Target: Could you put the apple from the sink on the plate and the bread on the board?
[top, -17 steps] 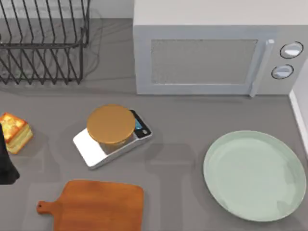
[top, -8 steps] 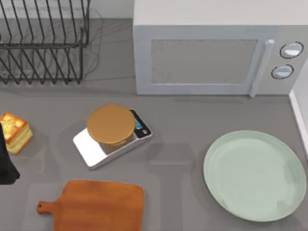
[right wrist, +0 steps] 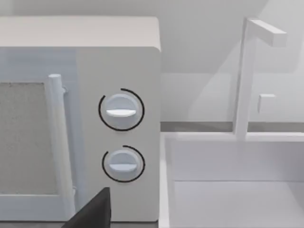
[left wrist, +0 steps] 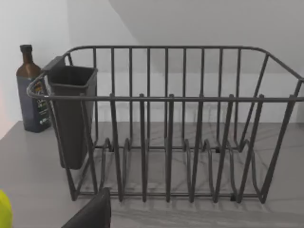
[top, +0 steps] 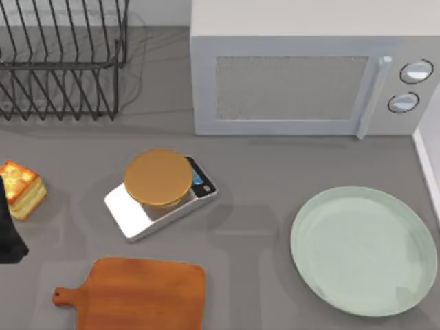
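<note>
The bread, a small cube with a toasted orange top, sits on the counter at the far left. A dark part of my left arm shows at the left edge, just in front of the bread. The orange-brown board lies at the front left. Over at the front right rests the mint-green plate, with nothing on it. The apple is partly in view of my left wrist camera. A dark piece of my left gripper faces the dish rack. A dark piece of my right gripper faces the microwave and the white sink.
A silver scale with a golden round top stands between bread and plate. The microwave fills the back, the wire dish rack the back left. A dark bottle and a grey holder stand by the rack.
</note>
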Tool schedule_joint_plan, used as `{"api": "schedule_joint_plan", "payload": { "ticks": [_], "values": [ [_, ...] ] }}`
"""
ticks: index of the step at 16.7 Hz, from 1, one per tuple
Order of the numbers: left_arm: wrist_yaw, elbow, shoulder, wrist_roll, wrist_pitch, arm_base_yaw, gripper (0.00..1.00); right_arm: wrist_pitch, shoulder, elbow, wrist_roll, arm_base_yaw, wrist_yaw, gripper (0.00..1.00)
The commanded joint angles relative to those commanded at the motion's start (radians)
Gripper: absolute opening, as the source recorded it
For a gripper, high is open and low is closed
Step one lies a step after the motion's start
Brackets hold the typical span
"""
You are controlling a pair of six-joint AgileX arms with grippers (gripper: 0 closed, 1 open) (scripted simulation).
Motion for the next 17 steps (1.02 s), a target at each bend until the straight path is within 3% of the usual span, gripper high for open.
{"api": "schedule_joint_plan", "payload": {
  "ticks": [9,17],
  "values": [
    [0.000,0.000,0.000,0.000,0.000,0.000,1.00,-0.039,0.062,0.060,-0.012,-0.013,0.000,1.00],
    [0.000,0.000,0.000,0.000,0.000,0.000,1.00,-0.361,0.662,0.550,-0.113,-0.119,0.001,1.00]
  ]
}}
